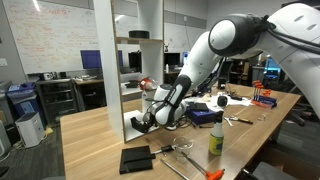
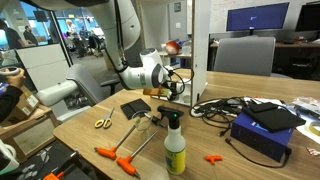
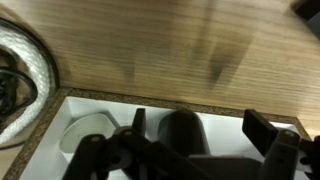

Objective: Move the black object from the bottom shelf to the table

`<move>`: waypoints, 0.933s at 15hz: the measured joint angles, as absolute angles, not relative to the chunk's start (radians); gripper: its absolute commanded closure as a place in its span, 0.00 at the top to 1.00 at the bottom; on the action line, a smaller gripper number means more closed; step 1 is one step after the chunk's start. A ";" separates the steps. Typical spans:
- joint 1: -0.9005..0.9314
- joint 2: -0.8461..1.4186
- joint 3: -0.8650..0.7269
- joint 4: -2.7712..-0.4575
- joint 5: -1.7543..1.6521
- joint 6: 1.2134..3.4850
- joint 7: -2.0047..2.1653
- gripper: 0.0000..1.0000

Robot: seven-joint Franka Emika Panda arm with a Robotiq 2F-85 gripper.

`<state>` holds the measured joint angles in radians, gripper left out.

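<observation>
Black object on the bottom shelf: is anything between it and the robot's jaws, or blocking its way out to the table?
Nothing visible does. In the wrist view the black object sits on the bottom shelf between the open jaws of the gripper, gaps either side. Just past the shelf's edge the table shows bare wood.

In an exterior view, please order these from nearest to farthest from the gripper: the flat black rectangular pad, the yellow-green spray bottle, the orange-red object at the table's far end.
1. Flat black rectangular pad: on the table, just in front of the gripper.
2. Yellow-green spray bottle: further along the table.
3. Orange-red object: at the far end.
</observation>
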<state>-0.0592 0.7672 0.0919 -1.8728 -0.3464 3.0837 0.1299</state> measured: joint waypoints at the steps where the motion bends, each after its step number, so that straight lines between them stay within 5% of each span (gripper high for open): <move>1: -0.059 0.802 0.096 -1.821 -0.302 3.062 0.090 1.00; 6: -0.050 0.922 0.097 -1.595 -0.196 2.933 -0.007 1.00; 7: -0.046 0.936 0.097 -1.562 -0.185 2.913 -0.016 0.75; 9: -0.038 0.963 0.097 -1.509 -0.169 2.884 -0.027 0.66; 12: -0.022 1.000 0.097 -1.449 -0.162 2.866 -0.033 0.36; 14: -0.016 1.013 0.095 -1.422 -0.159 2.850 -0.035 0.36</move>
